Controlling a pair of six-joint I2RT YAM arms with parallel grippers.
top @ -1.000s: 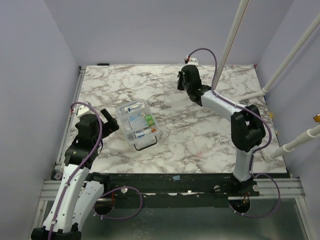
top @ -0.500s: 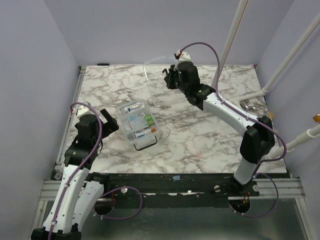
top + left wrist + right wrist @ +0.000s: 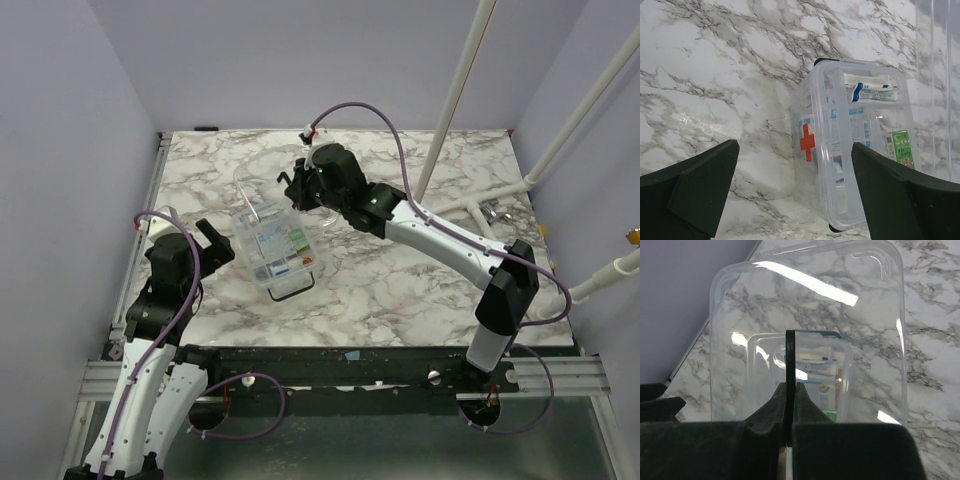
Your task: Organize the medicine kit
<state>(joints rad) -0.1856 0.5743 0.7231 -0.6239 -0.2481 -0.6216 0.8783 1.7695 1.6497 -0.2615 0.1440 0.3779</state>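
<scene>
The right gripper has its fingers pressed together on the black handle of a clear lid, which stands out ahead of them. Seen through the lid, just beyond and below it, sits the open medicine kit with packets inside. The left gripper is spread wide, and the kit lies just ahead of its fingertips, not gripped, on the marble table
</scene>
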